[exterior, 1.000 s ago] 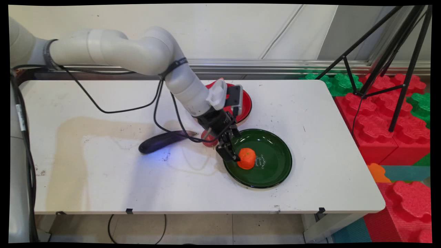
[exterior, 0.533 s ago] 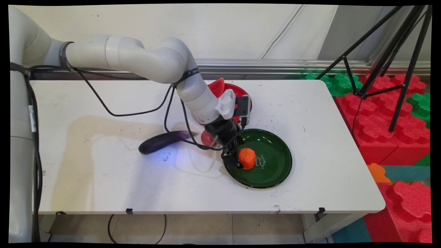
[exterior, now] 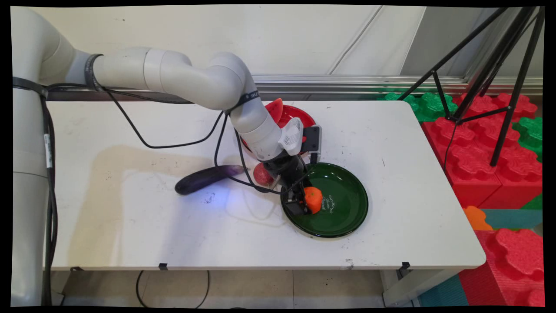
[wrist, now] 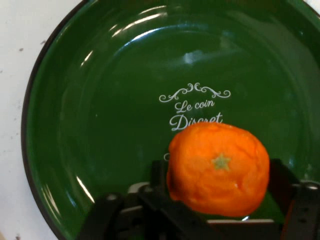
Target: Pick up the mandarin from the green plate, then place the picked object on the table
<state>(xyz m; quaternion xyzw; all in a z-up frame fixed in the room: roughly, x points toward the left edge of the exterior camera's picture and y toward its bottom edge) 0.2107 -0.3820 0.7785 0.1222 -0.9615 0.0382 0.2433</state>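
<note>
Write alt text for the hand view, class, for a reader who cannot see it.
An orange sits between the gripper's two black fingers, over a glossy green plate with white lettering. A strip of white table shows at the left edge.

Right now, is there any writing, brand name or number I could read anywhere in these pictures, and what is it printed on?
"Le coin Discret": white script under a curly flourish, on the floor of the green plate; the orange hides whatever is printed below it.
The same print on the plate in the main view: too small to read.
Lettering on the black strap around the arm: too small to read.
Nothing readable on the red plate or the table.
</note>
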